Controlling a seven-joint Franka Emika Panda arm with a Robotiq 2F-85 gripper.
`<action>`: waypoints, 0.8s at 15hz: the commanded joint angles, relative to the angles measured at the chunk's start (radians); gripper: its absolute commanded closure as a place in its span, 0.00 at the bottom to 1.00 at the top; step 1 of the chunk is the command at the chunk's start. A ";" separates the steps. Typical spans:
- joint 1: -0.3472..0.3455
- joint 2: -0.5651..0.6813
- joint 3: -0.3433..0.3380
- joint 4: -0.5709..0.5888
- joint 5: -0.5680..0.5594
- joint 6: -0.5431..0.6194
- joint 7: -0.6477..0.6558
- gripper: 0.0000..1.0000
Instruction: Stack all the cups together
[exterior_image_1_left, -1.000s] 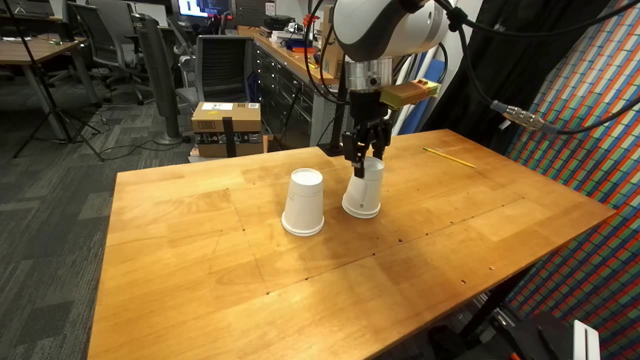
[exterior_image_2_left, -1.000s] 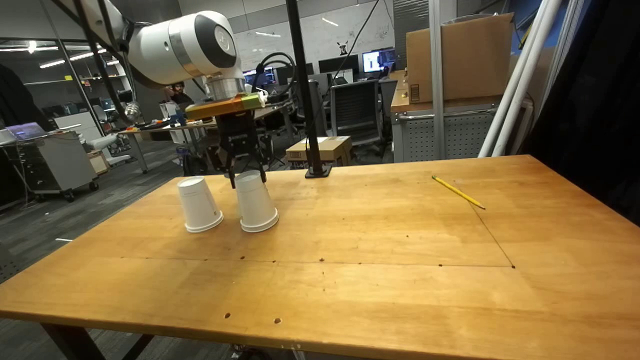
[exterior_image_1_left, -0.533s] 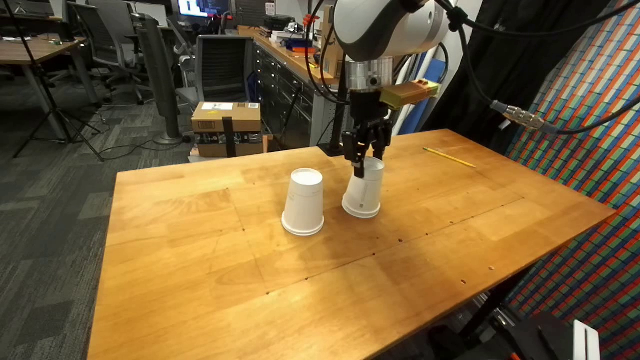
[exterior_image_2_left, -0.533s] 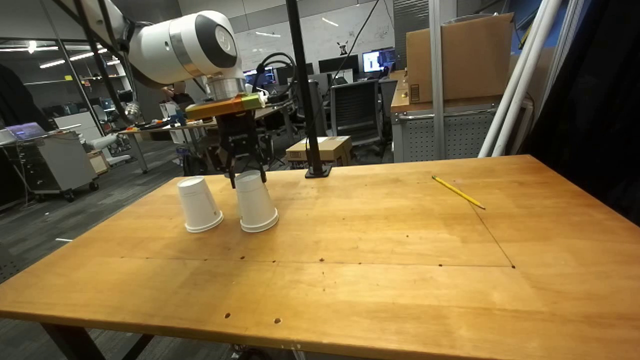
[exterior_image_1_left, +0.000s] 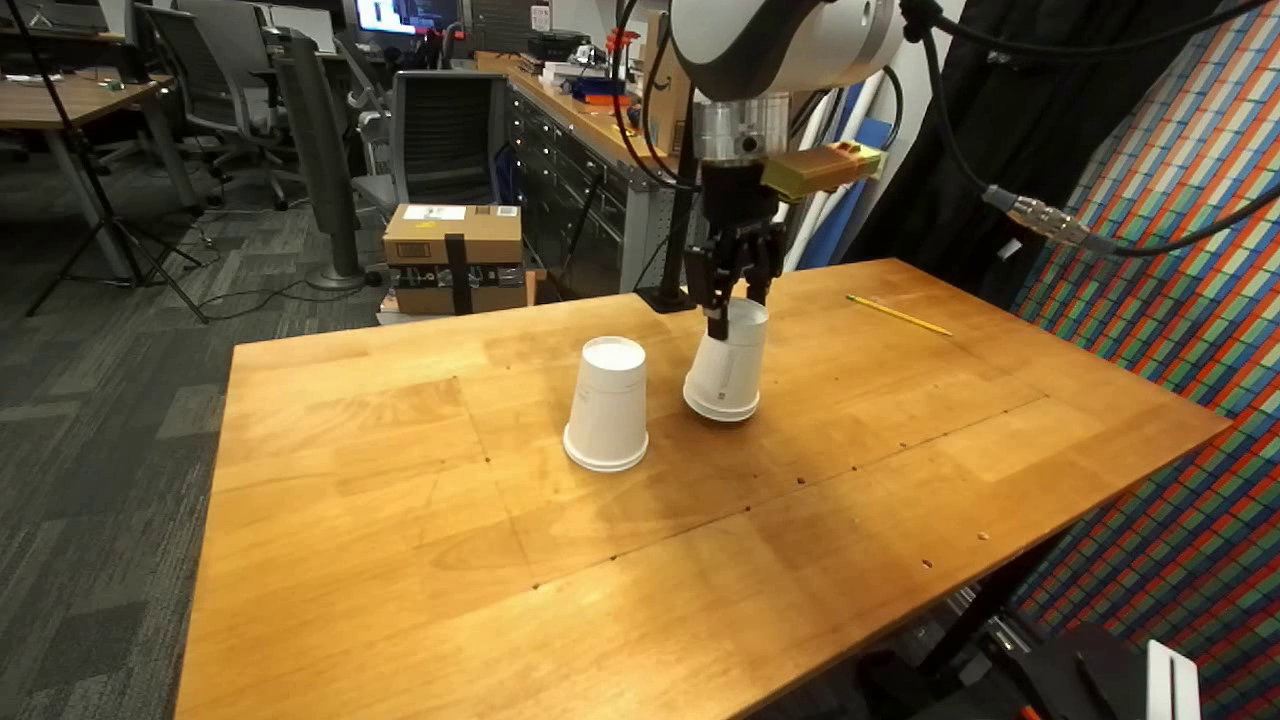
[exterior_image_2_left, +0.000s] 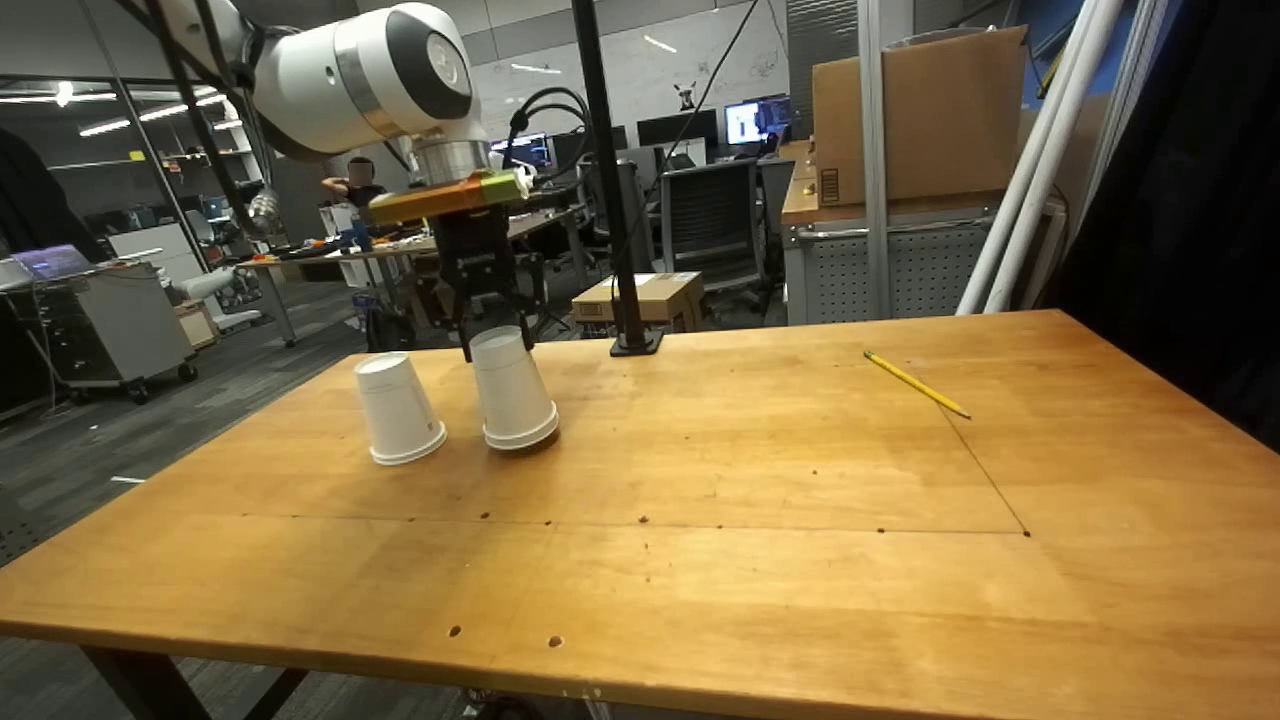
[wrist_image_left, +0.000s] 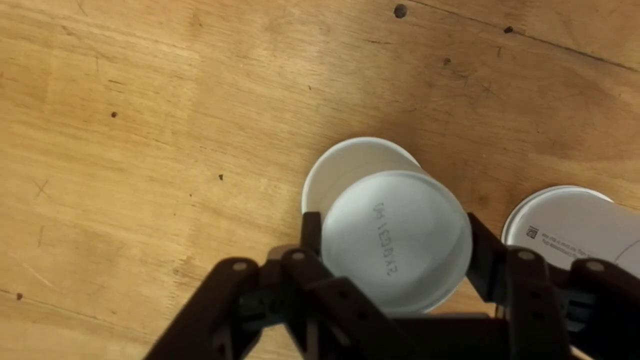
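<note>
Two white cups show, both upside down with the narrow end up. My gripper (exterior_image_1_left: 737, 308) is shut around the narrow end of one cup (exterior_image_1_left: 727, 375), a finger on each side, and holds it slightly tilted just above the table; the held cup also shows in an exterior view (exterior_image_2_left: 513, 395) and in the wrist view (wrist_image_left: 400, 215). The other cup (exterior_image_1_left: 606, 410) stands on the table close beside it; it also shows in an exterior view (exterior_image_2_left: 400, 415) and at the right of the wrist view (wrist_image_left: 565, 225).
The wooden table (exterior_image_1_left: 400, 560) bears a yellow pencil (exterior_image_1_left: 898, 315), far from the cups. A black post (exterior_image_2_left: 605, 200) rises at the table's back edge, near the gripper. Cables (exterior_image_1_left: 1040, 235) hang along the arm.
My gripper has risen a little in the last half second and the held cup has risen with it, leaving the table. The other cup has not moved.
</note>
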 joint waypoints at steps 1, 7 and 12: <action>0.010 -0.036 0.003 0.043 -0.022 -0.061 0.020 0.60; 0.042 -0.071 0.026 0.131 -0.087 -0.159 0.041 0.60; 0.084 -0.093 0.061 0.196 -0.149 -0.248 0.090 0.60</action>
